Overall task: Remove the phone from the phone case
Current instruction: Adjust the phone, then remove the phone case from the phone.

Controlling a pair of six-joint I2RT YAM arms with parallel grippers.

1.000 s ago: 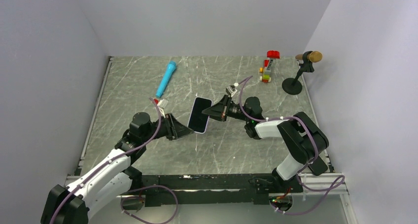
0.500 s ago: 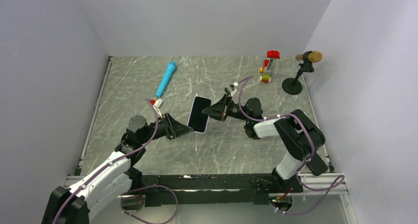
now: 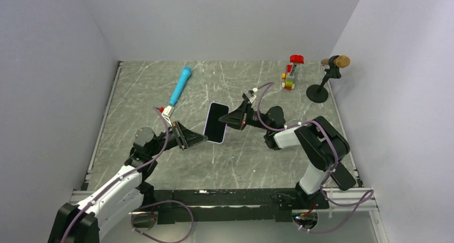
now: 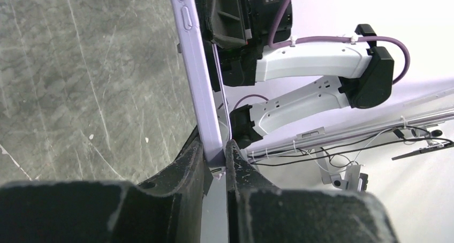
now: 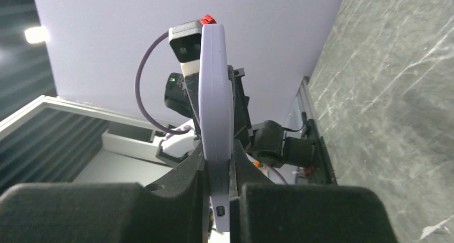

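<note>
the left gripper [image 4: 214, 153] and right gripper [image 5: 217, 158] each pinch the phone case [image 4: 199, 77]. it looks thin, bendy and slippery, so peel a corner off the phone [image 3: 215, 121].

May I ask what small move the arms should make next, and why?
Probably the right gripper should hold firm while the left gripper peels its edge of the phone case away. Both are shut on opposite edges of the case, which is held in the air between them, and the phone sits inside it.
</note>
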